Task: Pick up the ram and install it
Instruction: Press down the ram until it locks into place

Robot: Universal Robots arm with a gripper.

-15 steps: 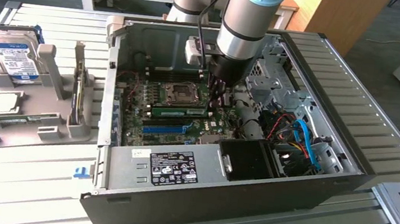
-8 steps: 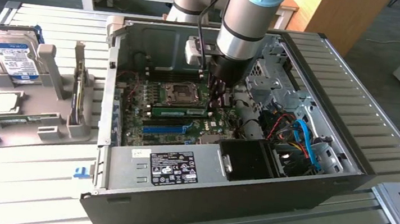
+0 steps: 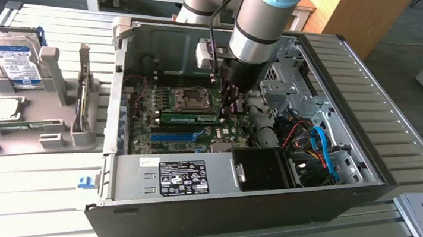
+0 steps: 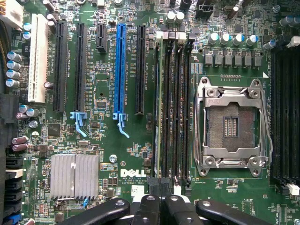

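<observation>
I am holding the gripper (image 4: 161, 206) low inside the open computer case (image 3: 349, 170), right over the motherboard (image 4: 103, 140), with the fingers (image 4: 149, 208) drawn together and nothing clamped between them. The ram (image 3: 189, 116) is lying seated in a slot beside the empty processor socket (image 4: 232, 126), a green stick running just under my fingers. My worry from here is uneven seating: if one end is sitting higher than the other, any push from the closed fingers could tilt the stick or strain the slot latches. The bundle of cables (image 3: 316, 145) on the exterior view's right could also snag the arm. Outside the case, the grey holder (image 3: 37, 110) on the table (image 3: 28, 193) is carrying a hard drive (image 3: 12, 59) standing upright and a square chip (image 3: 4, 108).
</observation>
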